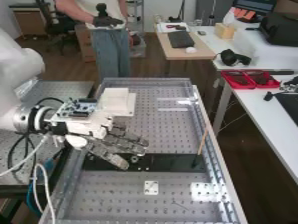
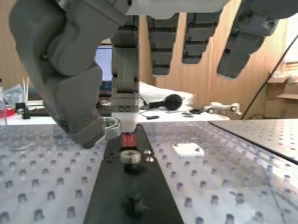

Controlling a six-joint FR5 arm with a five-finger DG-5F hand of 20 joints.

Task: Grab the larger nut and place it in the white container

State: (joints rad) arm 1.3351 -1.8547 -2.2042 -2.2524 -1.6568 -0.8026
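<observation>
Hand state: the hand (image 1: 126,142) is hanging low over the dark strip (image 1: 174,163), with its thumb (image 2: 80,107) and one finger (image 2: 125,100) closing narrowly beside a metal nut (image 2: 111,129). The grip is falling at the tips, presumably because a small part is leaving little edge to pinch. The other fingers are hanging clear, likely so that they are not knocking the strip.

Task part: this nut is resting on the strip, beside the fingertips. I am taking it for the larger one, though its nearness to the wrist camera may be flattering its size. A second ring-like metal piece (image 2: 130,156) is resting on the strip, close by; it is probably the smaller nut and is best being left alone.

Layout, high view: the white container (image 1: 114,102) is standing at twelve o'clock from the hand, near enough for a short carry. Whether its top is open, I am not able to tell. A white plate (image 1: 151,188) is lying at about five o'clock, and a thin stick (image 1: 202,142) is standing upright at three o'clock, both off the likely route.

Next, as judged: the nut is needing a straight lift before any carry. Risk: the tip pinch is leaving room for slipping.
</observation>
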